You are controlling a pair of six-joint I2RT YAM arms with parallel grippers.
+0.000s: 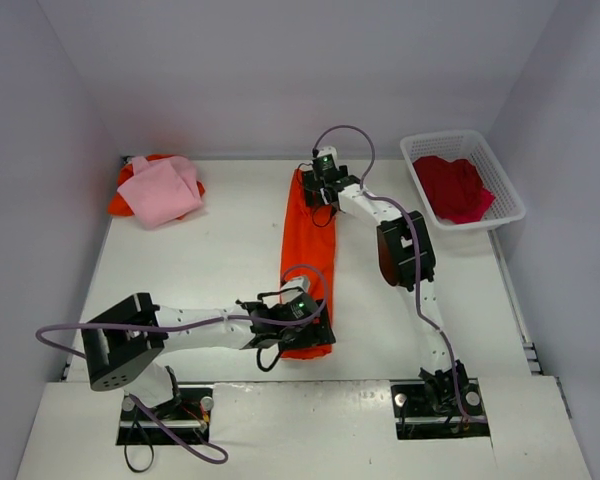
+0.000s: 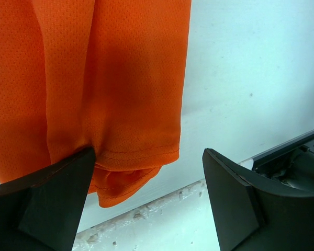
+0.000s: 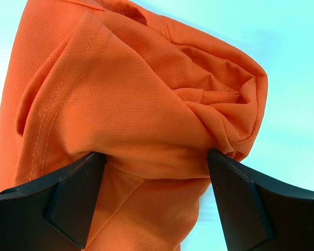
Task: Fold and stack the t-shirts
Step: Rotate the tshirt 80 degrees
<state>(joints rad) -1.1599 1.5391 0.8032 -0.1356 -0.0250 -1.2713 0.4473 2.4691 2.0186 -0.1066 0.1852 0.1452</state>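
Note:
An orange t-shirt [image 1: 308, 250] lies folded into a long narrow strip down the middle of the table. My left gripper [image 1: 302, 318] is open over its near end; in the left wrist view the hem corner [image 2: 126, 157] lies between the spread fingers [image 2: 52, 204], by the left one. My right gripper [image 1: 318, 187] is open over the far end; in the right wrist view the bunched collar end [image 3: 146, 115] fills the gap between the fingers [image 3: 73, 198]. A pink t-shirt [image 1: 162, 189] lies folded on another orange one [image 1: 126, 190] at the far left.
A white basket [image 1: 505, 185] at the far right holds a crumpled red t-shirt [image 1: 454, 187]. White walls close the table at the back and sides. The table's front edge [image 2: 146, 209] runs just below the shirt's near hem.

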